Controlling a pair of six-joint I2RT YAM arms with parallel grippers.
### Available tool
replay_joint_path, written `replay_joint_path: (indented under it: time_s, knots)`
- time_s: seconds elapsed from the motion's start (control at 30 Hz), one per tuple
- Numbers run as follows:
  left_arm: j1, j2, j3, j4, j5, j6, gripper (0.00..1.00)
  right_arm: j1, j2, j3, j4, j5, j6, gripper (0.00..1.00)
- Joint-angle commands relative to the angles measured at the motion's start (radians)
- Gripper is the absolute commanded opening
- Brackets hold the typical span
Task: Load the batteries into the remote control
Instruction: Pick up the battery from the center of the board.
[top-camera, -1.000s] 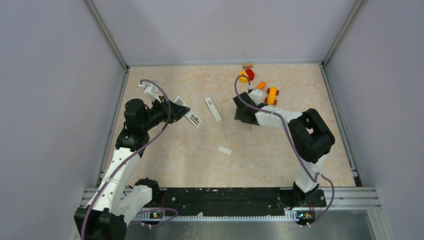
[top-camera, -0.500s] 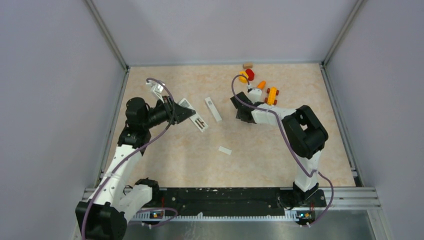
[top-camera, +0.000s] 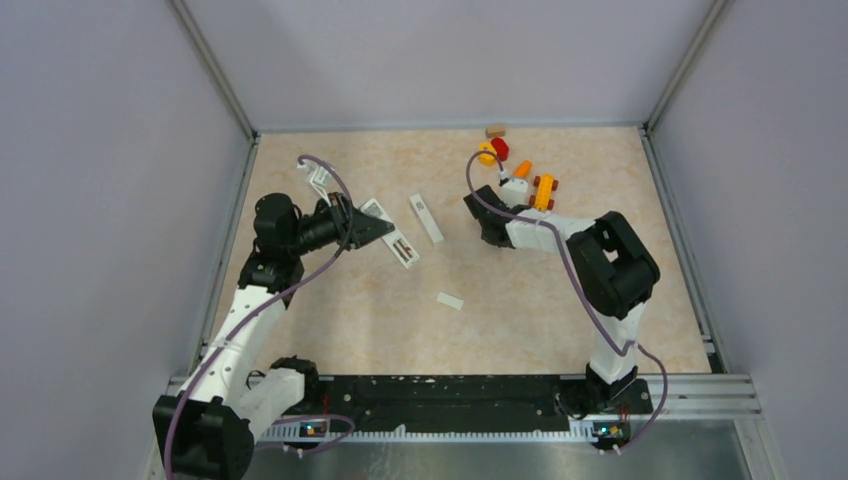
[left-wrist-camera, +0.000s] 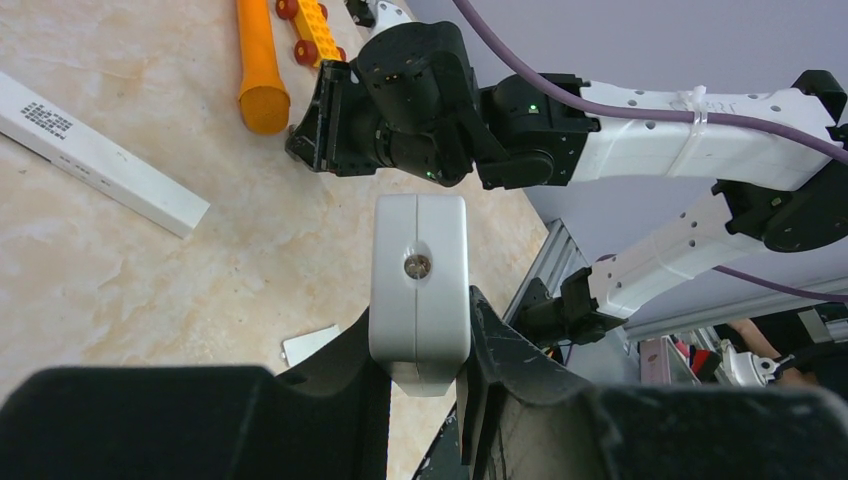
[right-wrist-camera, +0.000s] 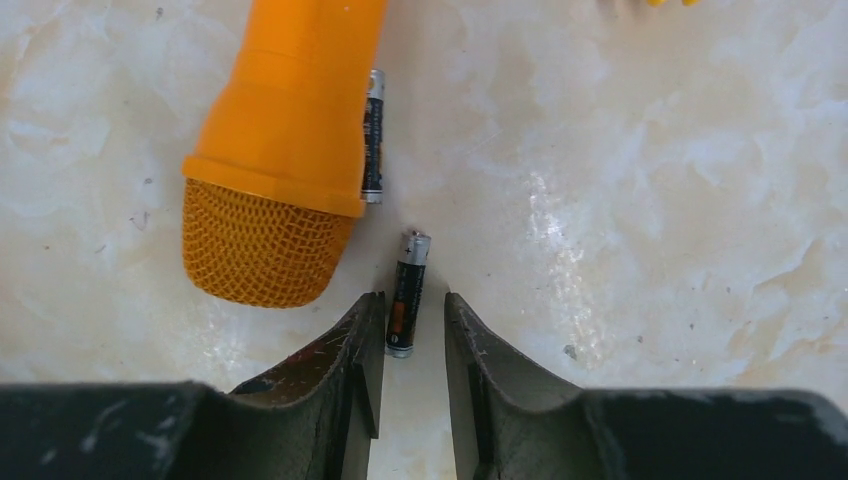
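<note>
My left gripper (left-wrist-camera: 420, 325) is shut on the white remote control (left-wrist-camera: 418, 270), lifted off the table and seen end-on. In the top view the remote control (top-camera: 403, 247) juts from the left gripper (top-camera: 374, 228) toward the table's middle, with its dark end outward. My right gripper (right-wrist-camera: 412, 300) is low over the table and open. Its jaws stand narrowly on either side of a dark battery (right-wrist-camera: 406, 295), which lies flat with a gap on its right side. A second battery (right-wrist-camera: 373, 135) lies against the orange toy microphone (right-wrist-camera: 285, 130).
A shorter white bar with a printed label (top-camera: 427, 218) lies mid-table. A small white flat piece (top-camera: 449, 300) lies nearer the front. A yellow toy car (top-camera: 543, 190), red and yellow toys (top-camera: 494, 151) and a brown block (top-camera: 495, 130) sit at the back. Walls enclose the table.
The right jaws have narrowed around the battery on the table. The left arm has swung the held remote control slightly rightward toward the middle.
</note>
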Motion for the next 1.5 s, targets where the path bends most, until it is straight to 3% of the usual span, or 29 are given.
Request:
replay_joint_path:
  time_s: [0.0, 0.13, 0.33, 0.53, 0.8, 1.03, 1.23, 1.33, 1.47]
  knots:
    - [0.004, -0.006, -0.004, 0.071, 0.019, -0.006, 0.00, -0.038, -0.055, -0.043, -0.021, 0.015, 0.011, 0.29]
    - [0.004, -0.004, -0.002, 0.070, 0.019, -0.009, 0.00, -0.069, -0.064, -0.078, 0.025, -0.025, 0.000, 0.24]
    - [0.004, -0.002, -0.001, 0.072, 0.018, -0.013, 0.00, -0.077, -0.066, -0.092, 0.059, -0.078, -0.036, 0.00]
    - [0.004, -0.010, -0.001, 0.066, 0.014, -0.021, 0.00, -0.079, -0.145, -0.124, 0.067, -0.080, -0.047, 0.00]
    - [0.004, -0.021, -0.016, 0.099, 0.009, -0.063, 0.00, -0.079, -0.445, -0.262, 0.109, -0.175, -0.097, 0.00]
    - [0.004, -0.019, -0.033, 0.197, 0.015, -0.132, 0.00, -0.078, -0.694, -0.340, 0.245, -0.452, -0.198, 0.00]
    - [0.004, -0.019, -0.062, 0.314, 0.053, -0.186, 0.00, -0.077, -0.862, -0.396, 0.504, -0.916, -0.262, 0.00]
    - [0.004, -0.015, -0.062, 0.365, 0.075, -0.220, 0.00, -0.073, -0.910, -0.436, 0.692, -1.129, -0.241, 0.00]
    - [0.003, -0.016, -0.065, 0.452, 0.107, -0.280, 0.00, -0.043, -0.916, -0.437, 0.778, -1.262, -0.228, 0.00]
